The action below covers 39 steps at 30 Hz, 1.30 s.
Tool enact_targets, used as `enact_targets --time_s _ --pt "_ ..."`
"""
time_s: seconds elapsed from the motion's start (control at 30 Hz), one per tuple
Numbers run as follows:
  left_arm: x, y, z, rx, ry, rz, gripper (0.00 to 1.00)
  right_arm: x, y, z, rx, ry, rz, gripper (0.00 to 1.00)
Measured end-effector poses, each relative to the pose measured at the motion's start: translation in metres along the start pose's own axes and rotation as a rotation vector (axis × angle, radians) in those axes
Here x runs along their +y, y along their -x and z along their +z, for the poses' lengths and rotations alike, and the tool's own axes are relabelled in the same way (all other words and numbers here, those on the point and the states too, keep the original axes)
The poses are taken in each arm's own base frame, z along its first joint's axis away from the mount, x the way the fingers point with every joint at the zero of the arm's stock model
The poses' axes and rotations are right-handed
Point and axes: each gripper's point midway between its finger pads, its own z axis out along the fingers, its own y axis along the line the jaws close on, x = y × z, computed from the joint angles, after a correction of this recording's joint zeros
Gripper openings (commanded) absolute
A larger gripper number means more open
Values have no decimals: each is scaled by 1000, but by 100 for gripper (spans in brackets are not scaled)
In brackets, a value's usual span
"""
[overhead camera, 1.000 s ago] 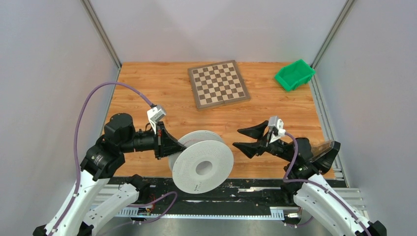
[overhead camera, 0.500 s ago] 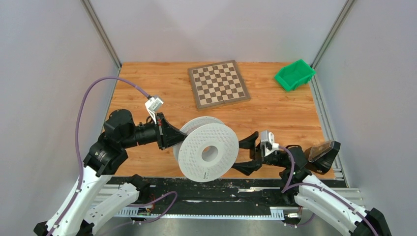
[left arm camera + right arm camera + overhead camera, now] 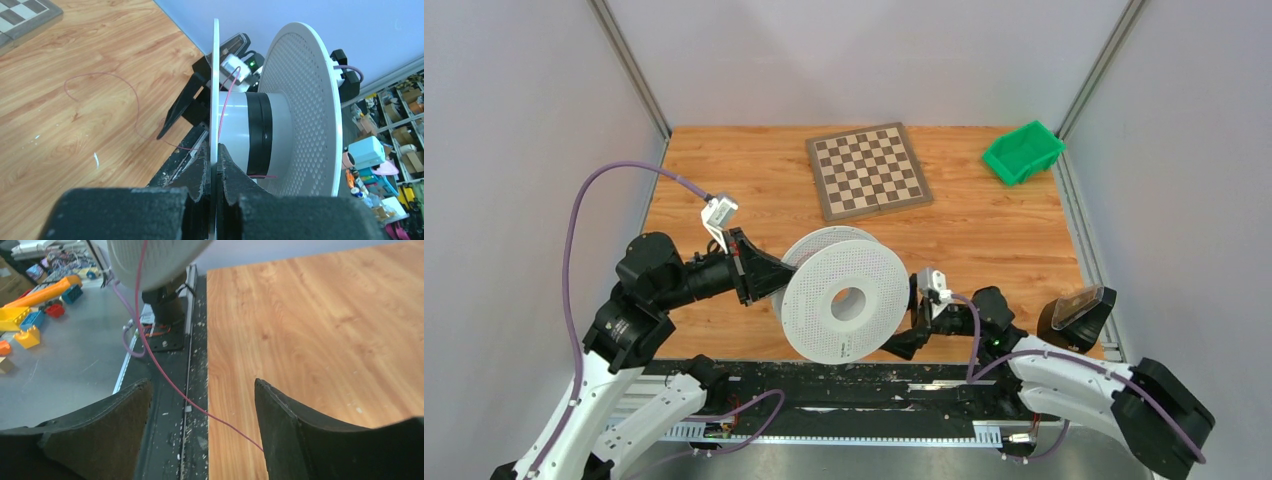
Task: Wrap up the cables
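The left pincer (image 3: 215, 152) is clamping the white spool (image 3: 300, 100) by its flange while the right pincer (image 3: 201, 385) is gaping, released, near the red cable (image 3: 165, 377).

Left arm (image 3: 614, 330): we see white shells on the lower links and black, rounded joint housings above them.
Right arm (image 3: 1064, 375): the same white-and-black build, with a bulky black joint at 4 o'clock in the top view.
Left gripper (image 3: 214, 165): matte black with a rough, grainy surface.
Right gripper (image 3: 200, 385): black, its fingers tapering to points.
Left cable (image 3: 574, 230): purple, a long loop at 9 o'clock.
Right cable (image 3: 972, 340): purple and shorter.
Wrist cameras (image 3: 718, 213): we make out small white boxes.
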Motion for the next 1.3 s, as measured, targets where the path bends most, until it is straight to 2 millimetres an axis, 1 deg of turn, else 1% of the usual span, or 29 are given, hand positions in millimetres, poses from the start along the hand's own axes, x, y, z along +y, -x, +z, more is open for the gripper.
enact_targets --time_s 0.07,0.13,0.17,0.2,0.27,0.33,0.37,0.5,0.6,0.7,0.73,0.83,0.93,1.0,1.07,1.13,1.2,1.3 --pt "1 0 0 -2 4 -1 0 2 -14 5 35 12 25 69" --pt "1 1 0 -5 5 0 0 1 -24 9 57 10 38 62" --pt "0 1 0 -6 4 0 0 0 -28 11 67 4 43 53" --pt "0 2 0 -8 3 0 0 -3 -32 12 79 -4 51 47" --pt "-1 2 -1 -11 0 -2 0 -8 -36 15 92 -22 57 25" --pt "-2 2 -2 -15 -1 0 0 -17 -34 18 91 -60 56 4" --pt "-2 2 -3 -17 1 1 0 -21 -32 19 85 -81 52 0" --pt "4 2 -3 -7 43 -16 0 -43 -25 15 56 -214 38 0" --pt "8 8 -3 6 99 -27 0 -57 -12 7 24 -326 22 0" --pt "9 19 -6 -7 146 -15 0 -66 16 -6 -53 -429 -10 0" --pt "10 20 -7 -10 158 -6 0 -69 27 -12 -88 -470 -23 0" --pt "12 19 -15 -18 170 73 0 -82 52 -34 -187 -607 -45 0" --pt "11 14 -24 -26 148 195 0 -96 63 -54 -239 -723 -56 0" --pt "10 7 -31 -23 127 295 0 -103 63 -62 -239 -772 -58 0" --pt "7 4 -38 -19 105 387 0 -107 57 -64 -217 -796 -51 0" --pt "7 1 -39 -3 89 467 0 -109 50 -65 -192 -806 -42 0" --pt "13 -5 -37 29 80 522 0 -111 45 -66 -173 -817 -36 0" --pt "29 -19 -30 93 81 558 0 -115 37 -69 -148 -844 -21 0"
